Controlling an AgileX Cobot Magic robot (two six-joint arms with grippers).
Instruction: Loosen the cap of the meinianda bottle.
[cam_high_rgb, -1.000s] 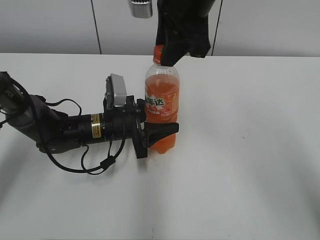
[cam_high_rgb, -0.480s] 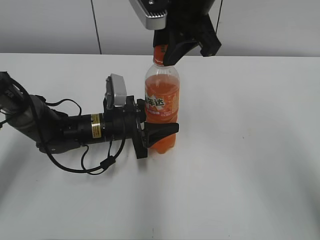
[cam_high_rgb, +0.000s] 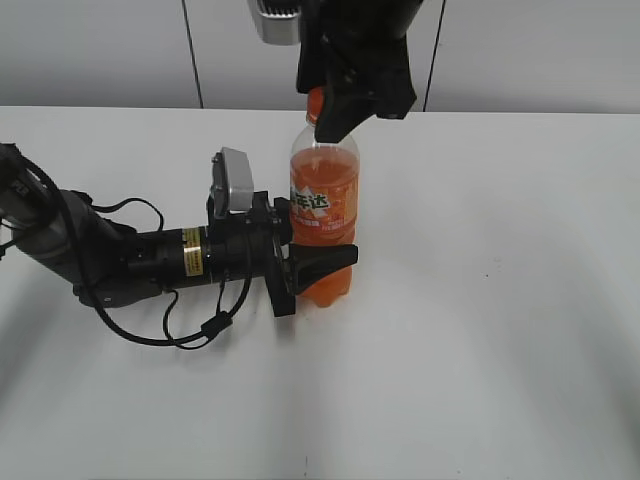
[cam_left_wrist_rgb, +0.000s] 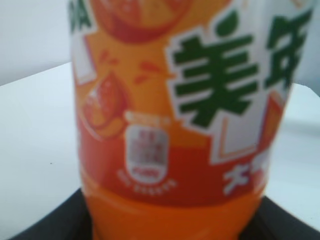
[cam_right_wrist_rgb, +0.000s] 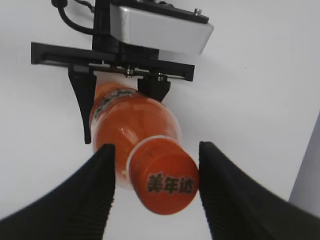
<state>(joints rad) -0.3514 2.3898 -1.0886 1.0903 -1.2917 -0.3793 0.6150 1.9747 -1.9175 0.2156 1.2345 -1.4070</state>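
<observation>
Meinianda bottle (cam_high_rgb: 323, 215) upright at frame centre on white surface (cam_high_rgb: 500, 300), left gripper (cam_high_rgb: 300, 268) jaws clamped on its lower body, right gripper (cam_right_wrist_rgb: 155, 192) jaws wide, flanking cap (cam_right_wrist_rgb: 167, 182), gaps visible both sides.

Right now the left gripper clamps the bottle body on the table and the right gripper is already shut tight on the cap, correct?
Not quite. The left gripper does clamp the bottle standing on the table, but the right gripper is not shut on the cap: the right wrist view shows its fingers straddling the cap with a gap on each side.
</observation>
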